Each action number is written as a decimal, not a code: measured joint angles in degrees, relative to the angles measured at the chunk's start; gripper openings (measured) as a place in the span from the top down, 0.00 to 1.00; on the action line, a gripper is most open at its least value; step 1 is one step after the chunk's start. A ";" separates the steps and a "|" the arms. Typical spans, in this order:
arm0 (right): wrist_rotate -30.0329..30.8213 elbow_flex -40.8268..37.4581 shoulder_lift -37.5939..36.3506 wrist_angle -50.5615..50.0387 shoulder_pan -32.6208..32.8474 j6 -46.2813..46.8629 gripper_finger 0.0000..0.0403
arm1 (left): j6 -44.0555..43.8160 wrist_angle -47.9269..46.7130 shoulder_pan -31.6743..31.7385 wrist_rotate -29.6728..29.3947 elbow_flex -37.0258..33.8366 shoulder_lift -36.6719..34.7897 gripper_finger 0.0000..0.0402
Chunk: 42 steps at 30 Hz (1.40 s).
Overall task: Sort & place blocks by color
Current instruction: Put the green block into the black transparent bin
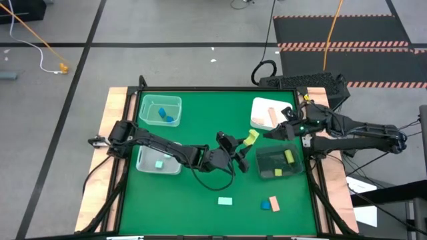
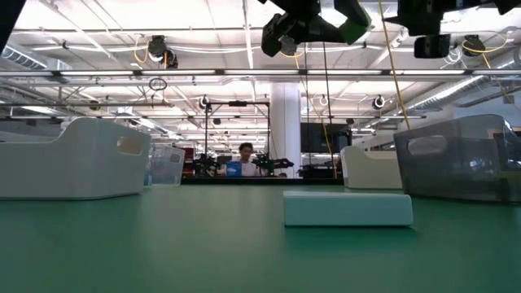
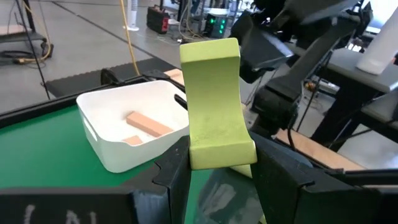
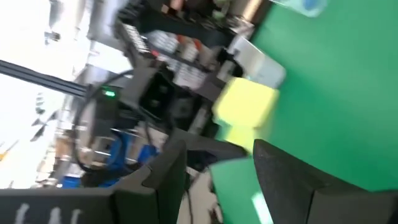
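**Yellow-green block held above table centre**

Your left gripper (image 1: 244,148) clamps a yellow-green block (image 3: 214,106) between its fingers, raised over the green table (image 1: 200,193), near the right gripper (image 1: 272,133), whose fingers stand apart, holding nothing.

- White tray (image 1: 267,113): tan blocks (image 3: 148,124).
- Dark tray (image 1: 277,162): yellow-green blocks.
- Two trays at left: blue blocks (image 1: 167,116) in the far one, a mint block (image 1: 159,164) in the near one.
- Loose on table: mint bar (image 1: 225,200), blue and orange blocks.

Your low view shows only that mint bar lying flat.
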 joint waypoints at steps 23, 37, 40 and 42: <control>1.45 -11.63 2.13 28.40 0.00 4.47 0.56 | 3.43 -20.04 0.97 -10.49 12.42 0.07 0.63; 15.38 -11.52 9.78 34.53 2.95 -1.79 0.56 | -4.86 -23.38 2.39 -10.49 13.09 0.07 0.63; 18.58 -11.51 12.10 35.52 4.70 -2.36 0.56 | -5.96 -23.32 3.34 -10.51 13.09 0.07 0.63; 22.03 -11.51 13.29 36.86 5.26 -3.36 0.56 | -6.49 -23.34 3.67 -10.37 13.09 0.07 0.63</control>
